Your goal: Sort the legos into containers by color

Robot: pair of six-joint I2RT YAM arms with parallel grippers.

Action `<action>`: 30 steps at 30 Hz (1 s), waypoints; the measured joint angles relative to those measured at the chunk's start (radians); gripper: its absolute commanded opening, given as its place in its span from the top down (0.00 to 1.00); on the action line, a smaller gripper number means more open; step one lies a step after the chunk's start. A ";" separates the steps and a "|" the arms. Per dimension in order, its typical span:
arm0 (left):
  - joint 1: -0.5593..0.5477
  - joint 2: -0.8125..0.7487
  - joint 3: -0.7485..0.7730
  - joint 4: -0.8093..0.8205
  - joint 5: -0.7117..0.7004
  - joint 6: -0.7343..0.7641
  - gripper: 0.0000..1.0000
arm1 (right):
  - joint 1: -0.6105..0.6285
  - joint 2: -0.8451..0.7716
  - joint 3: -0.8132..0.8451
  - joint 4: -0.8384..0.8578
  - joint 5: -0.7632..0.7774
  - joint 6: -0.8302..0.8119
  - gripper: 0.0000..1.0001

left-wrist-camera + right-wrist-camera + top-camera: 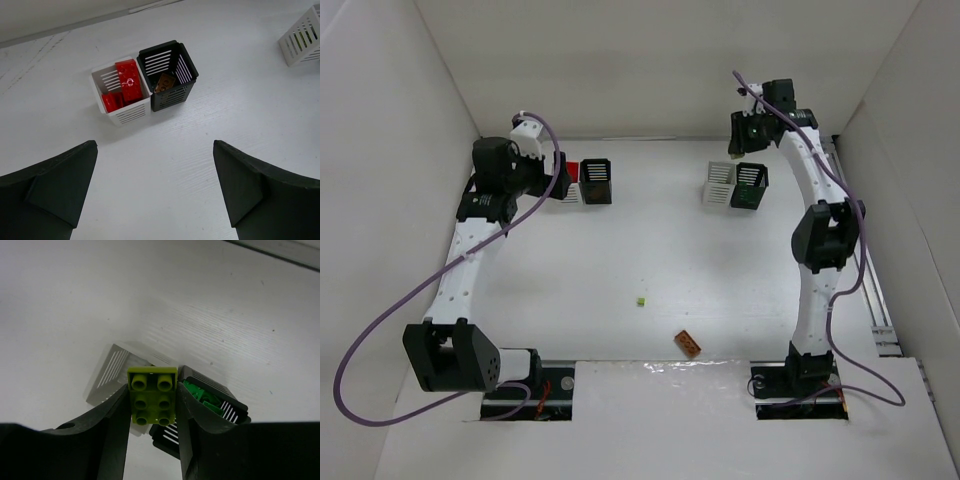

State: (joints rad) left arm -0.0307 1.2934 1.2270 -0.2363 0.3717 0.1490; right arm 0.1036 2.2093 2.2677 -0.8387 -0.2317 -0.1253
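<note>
Two bricks lying clear, right jaws clamp yellow-green brick, left jaws wide.

No text, label, brand, number or sign can be read anywhere.

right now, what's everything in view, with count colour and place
red legos: at least two, red, in left white bin
binned orange lego: one, orange, in left black bin
green legos: at least two, green, in right black bin
right white bin: one, white, beside right black bin, contents hidden
loose orange lego: one, orange, on table, near front
loose yellow-green lego: one, tiny, mid-table
held yellow-green lego: one, in right gripper
left gripper: black, open, near left bins
right gripper: black, shut on held lego, over right bins
</note>
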 measured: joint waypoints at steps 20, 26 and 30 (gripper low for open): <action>0.000 0.000 -0.001 -0.001 0.046 0.031 0.00 | 0.118 0.006 -0.070 -0.018 -0.034 -0.013 0.47; -0.020 -0.002 -0.009 0.002 0.063 0.055 0.00 | 0.113 0.006 -0.073 -0.017 -0.012 -0.014 0.45; -0.042 -0.005 -0.013 0.006 0.076 0.077 0.00 | 0.099 0.002 -0.088 -0.014 -0.007 -0.014 0.45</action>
State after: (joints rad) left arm -0.0723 1.2888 1.2144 -0.2302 0.4473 0.2264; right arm 0.2024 2.2112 2.1796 -0.8528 -0.2390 -0.1390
